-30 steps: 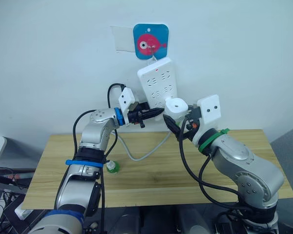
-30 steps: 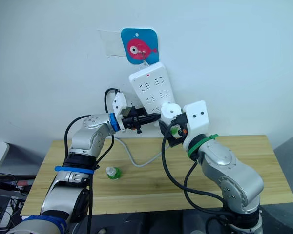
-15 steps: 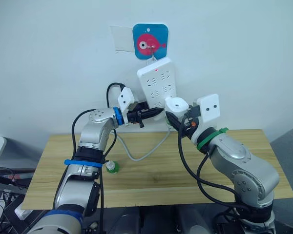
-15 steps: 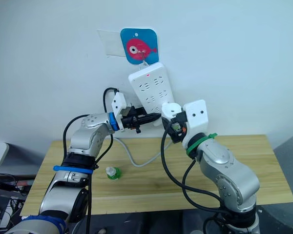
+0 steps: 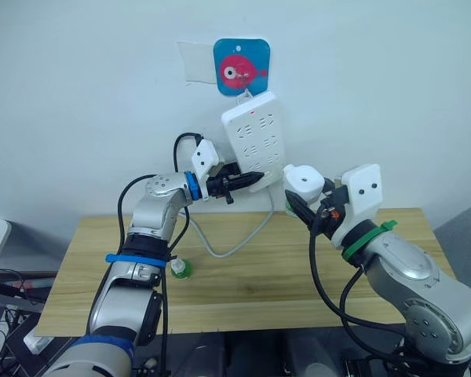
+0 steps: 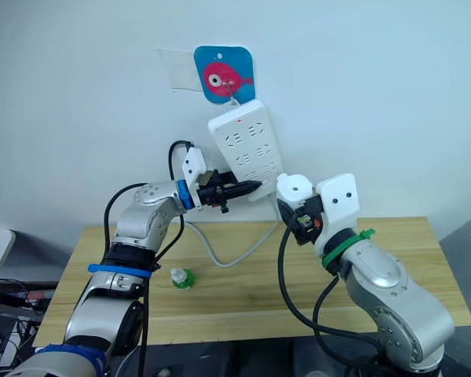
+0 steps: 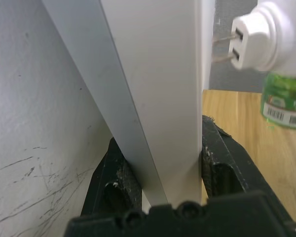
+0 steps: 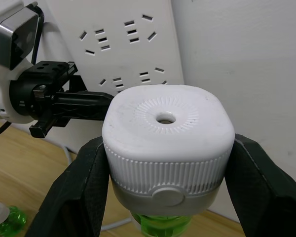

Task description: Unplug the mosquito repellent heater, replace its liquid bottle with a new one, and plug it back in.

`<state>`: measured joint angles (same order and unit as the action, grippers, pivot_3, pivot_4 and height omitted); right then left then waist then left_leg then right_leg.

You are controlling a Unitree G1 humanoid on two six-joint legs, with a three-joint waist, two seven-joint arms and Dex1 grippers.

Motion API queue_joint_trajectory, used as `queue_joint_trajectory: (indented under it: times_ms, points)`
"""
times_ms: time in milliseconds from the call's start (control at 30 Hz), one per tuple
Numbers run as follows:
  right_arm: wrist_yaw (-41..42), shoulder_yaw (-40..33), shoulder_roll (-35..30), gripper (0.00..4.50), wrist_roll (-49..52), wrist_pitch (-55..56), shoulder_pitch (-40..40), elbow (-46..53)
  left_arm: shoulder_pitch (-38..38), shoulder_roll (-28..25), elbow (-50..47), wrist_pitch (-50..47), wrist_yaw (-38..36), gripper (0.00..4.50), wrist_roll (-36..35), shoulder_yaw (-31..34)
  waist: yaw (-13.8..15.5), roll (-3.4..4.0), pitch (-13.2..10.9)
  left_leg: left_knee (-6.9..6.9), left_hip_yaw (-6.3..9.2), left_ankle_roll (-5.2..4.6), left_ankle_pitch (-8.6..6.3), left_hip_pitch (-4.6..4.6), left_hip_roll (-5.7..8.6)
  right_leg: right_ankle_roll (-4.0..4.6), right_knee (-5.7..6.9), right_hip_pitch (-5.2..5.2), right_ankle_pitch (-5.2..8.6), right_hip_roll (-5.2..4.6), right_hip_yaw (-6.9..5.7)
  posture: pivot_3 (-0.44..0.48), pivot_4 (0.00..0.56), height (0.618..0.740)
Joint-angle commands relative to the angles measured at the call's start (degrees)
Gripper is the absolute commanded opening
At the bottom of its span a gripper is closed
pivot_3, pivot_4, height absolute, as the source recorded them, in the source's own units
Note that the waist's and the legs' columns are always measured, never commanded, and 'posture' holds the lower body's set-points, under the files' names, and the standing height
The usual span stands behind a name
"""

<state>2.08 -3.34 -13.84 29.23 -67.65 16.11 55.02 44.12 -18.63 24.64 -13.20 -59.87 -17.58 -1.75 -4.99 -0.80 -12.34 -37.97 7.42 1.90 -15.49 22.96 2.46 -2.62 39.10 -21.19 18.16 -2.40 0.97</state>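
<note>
The white mosquito repellent heater is off the wall power strip, a short way to its right, with my right gripper shut on its sides. Its two prongs are bare and point toward the strip. The green liquid bottle hangs screwed in under the heater. My left gripper is shut on the strip's lower edge. The new one, green with a white cap, stands on the wooden table below my left arm.
The power strip hangs tilted from a blue fish hook on the white wall. Its grey cable loops down onto the table between my arms.
My right gripper has carried the heater to the right and slightly down, away from the power strip's face. My left gripper still holds the strip.
</note>
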Motion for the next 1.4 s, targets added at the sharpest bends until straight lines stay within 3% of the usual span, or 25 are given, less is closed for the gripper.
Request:
queue_joint_trajectory:
  times_ms: [33, 267, 400, 533, 667, 767, 1000, 1400]
  points:
    - [1.6, -6.5, 0.9, 2.9, 3.0, 2.2, -0.5, 2.2, -0.5, -1.0, -0.1, -0.9, 1.8, 1.31, -0.1, 1.4, 0.0, 0.0, 0.0, 0.0, -0.01, 0.0, 0.0, 0.0, 0.0, 0.0, 0.0, 0.0, 0.0, 0.0, 0.01, -0.231, 0.211, 0.74]
    - [5.9, -17.1, 2.6, 2.9, 12.6, 4.5, -5.2, -2.9, -6.3, -4.7, -7.5, -3.8, 1.1, 3.35, -1.7, 2.2, -1.6, 0.05, 0.0, 0.2, -0.09, 0.0, 0.0, 0.02, -0.15, 0.06, -0.01, -0.19, 0.04, 0.08, 0.09, -0.222, 0.206, 0.74]
    - [2.6, -22.8, 6.9, 2.9, 19.8, 4.3, -8.1, -6.6, -13.5, -7.8, -15.7, -7.1, 1.4, 4.46, -2.9, 3.3, -2.2, 0.12, 0.0, 0.27, -0.17, 0.06, 0.03, 0.02, -0.19, 0.07, -0.02, -0.23, 0.04, 0.07, 0.18, -0.207, 0.205, 0.74]
    - [-4.1, -26.3, 10.3, 2.9, 29.6, 4.2, -9.8, -8.9, -23.0, -10.7, -26.3, -11.5, 3.7, 4.48, -5.6, 5.7, -2.9, 0.23, -0.1, 0.3, -0.23, 0.0, 0.0, -0.01, -0.24, 0.08, 0.01, -0.25, 0.04, 0.06, 0.5, -0.195, 0.206, 0.74]
    - [-11.5, -26.6, 11.0, 2.9, 39.8, 6.1, -10.7, -11.5, -38.7, -12.3, -45.1, -13.2, 4.7, 4.48, -9.3, 6.0, -3.1, 0.27, -0.1, 0.62, -0.54, -0.02, -0.01, -0.11, -0.25, 0.08, -0.05, -0.37, 0.04, 0.04, 0.97, -0.189, 0.208, 0.74]
    - [-18.5, -25.1, 11.7, 2.9, 50.1, 9.6, -12.3, -14.4, -40.5, -9.0, -51.7, -9.7, 9.0, 4.48, -7.6, 3.1, -2.3, 0.28, -0.1, 0.79, -0.91, -0.02, 0.0, -0.1, -0.25, 0.07, -0.04, -0.57, 0.04, -0.03, 1.27, -0.185, 0.209, 0.74]
    - [-29.0, -20.0, 9.4, 2.9, 66.8, 21.1, -14.7, -17.7, -34.2, 1.0, -47.5, 0.8, 14.4, 4.48, -0.1, -7.9, -1.5, 0.28, -0.1, 0.76, -1.27, -0.14, 0.04, -0.18, -0.16, -0.13, -0.05, -0.53, -0.09, 0.04, 1.51, -0.198, 0.21, 0.74]
    - [-33.2, -10.3, 3.8, 2.9, 73.2, 32.5, -16.4, -14.3, -28.4, 8.1, -35.1, 10.0, 18.3, 4.48, 6.9, -14.5, -3.0, 0.28, -0.1, 0.79, -1.28, -0.16, 0.04, -0.13, -0.25, -0.13, -0.06, -0.58, -0.08, 0.25, 1.52, -0.236, 0.221, 0.74]
